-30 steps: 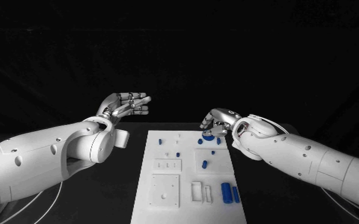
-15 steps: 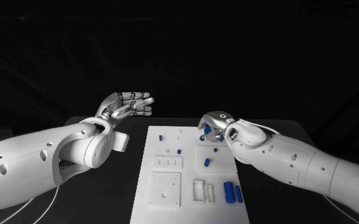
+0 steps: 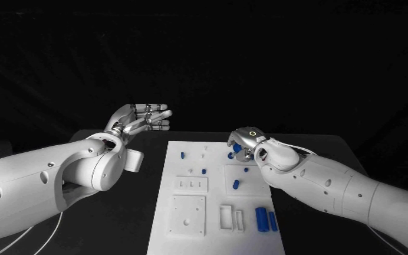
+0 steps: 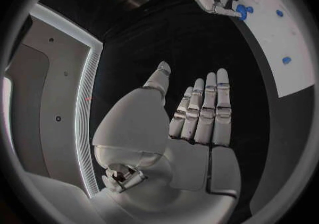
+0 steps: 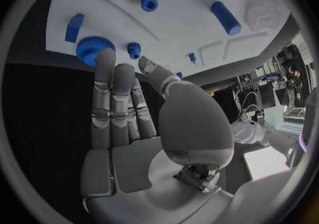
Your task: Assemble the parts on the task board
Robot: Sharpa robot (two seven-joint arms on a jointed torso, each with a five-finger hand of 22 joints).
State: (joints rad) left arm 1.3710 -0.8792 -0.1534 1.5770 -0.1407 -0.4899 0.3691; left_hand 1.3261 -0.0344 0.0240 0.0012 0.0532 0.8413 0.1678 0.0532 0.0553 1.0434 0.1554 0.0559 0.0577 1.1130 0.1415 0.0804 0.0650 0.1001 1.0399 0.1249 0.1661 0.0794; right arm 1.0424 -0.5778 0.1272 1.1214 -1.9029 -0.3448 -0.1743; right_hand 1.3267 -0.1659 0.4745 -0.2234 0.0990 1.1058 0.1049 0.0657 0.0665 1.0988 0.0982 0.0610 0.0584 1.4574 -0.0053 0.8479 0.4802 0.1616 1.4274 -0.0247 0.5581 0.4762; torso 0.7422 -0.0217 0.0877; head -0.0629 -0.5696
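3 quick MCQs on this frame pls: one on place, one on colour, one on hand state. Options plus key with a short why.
1. Where is the right hand?
A. Over the far right part of the task board
B. Off the table to the left
C. At the board's near edge

2. What colour is the gear next to the right hand's fingers?
A. Red
B. Blue
C. Green

3. What is the state of the left hand?
A. Holding a blue part
B. Pressing on the board
C. Raised off the board, holding nothing, fingers straight

Key:
1 A: the head view shows it at the board's far right.
2 B: the right wrist view shows a blue toothed disc by the fingertips.
3 C: the left wrist view shows a bare palm with the fingers extended, the board off to the side.
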